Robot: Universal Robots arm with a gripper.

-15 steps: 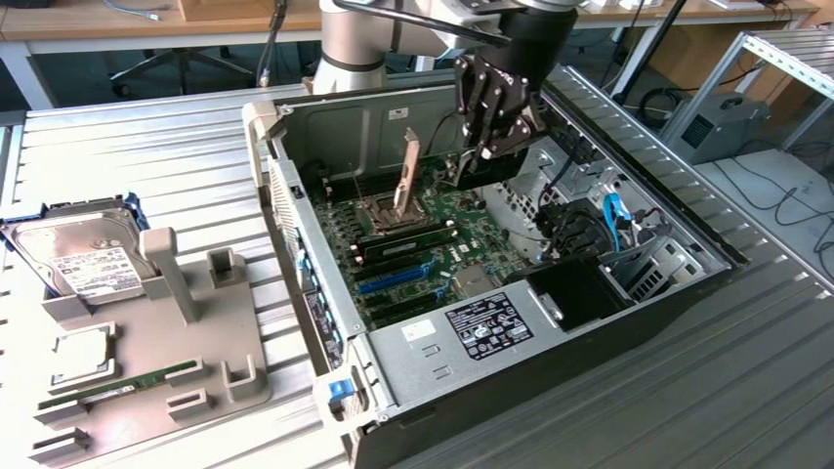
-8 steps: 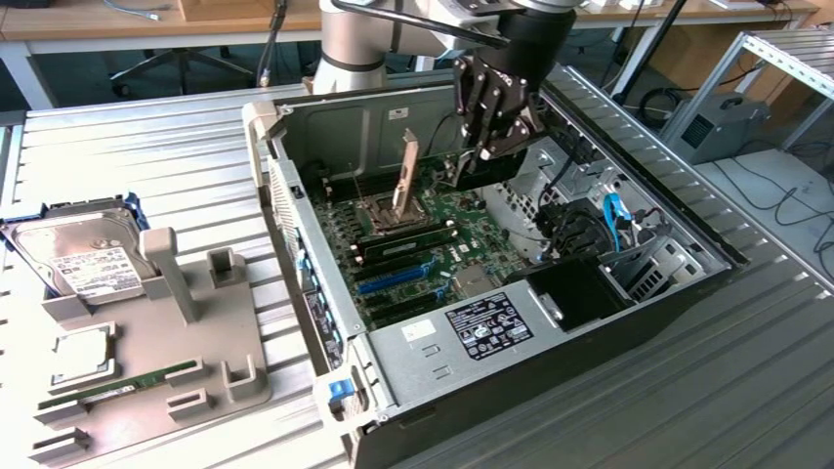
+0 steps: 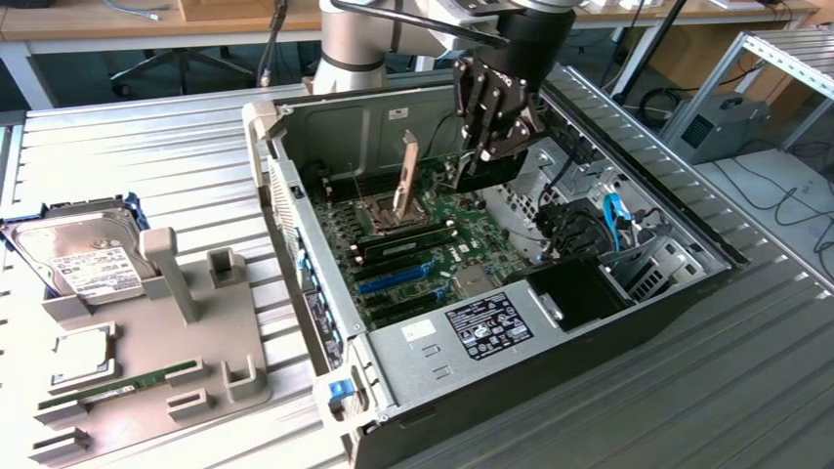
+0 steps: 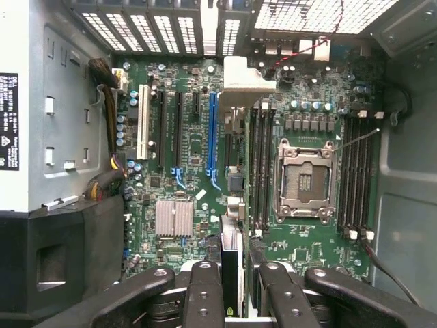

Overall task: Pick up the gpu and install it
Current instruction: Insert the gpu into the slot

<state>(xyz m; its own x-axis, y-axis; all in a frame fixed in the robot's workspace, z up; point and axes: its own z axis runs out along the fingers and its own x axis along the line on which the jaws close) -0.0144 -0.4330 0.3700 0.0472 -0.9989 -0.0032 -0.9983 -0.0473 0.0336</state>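
Hand [image 3: 502, 137] hangs inside the open computer case [image 3: 678, 293], clenched on the gpu [image 3: 472, 168], a thin black card gripped edge-on between its fingers [image 4: 205, 294] and hanging just below them, above the motherboard [image 3: 431, 244]. From the wrist view the card's edge [image 4: 231, 273] shows between the two inner fingers, with the board spread out beneath. Off to one side of the hand, toward the rear of the case, lie the blue expansion slot [image 4: 212, 137], the memory slots and the open processor socket [image 4: 304, 181] with its raised lever [image 3: 406, 171]. That lever is the worry, I'd say: it stands up close beside the hand, and a sideways drift could knock it or snag the card against it. A card held slightly tilted could also miss its slot and press on the board's small parts instead. The loose cables [image 3: 612, 220] on the hand's far side look near enough to catch. Outside the case, well away from the hand, a hard drive [image 3: 85, 259] and a green memory stick [image 3: 124, 383] sit in a grey holder [image 3: 195, 391] on the table [image 3: 131, 156].
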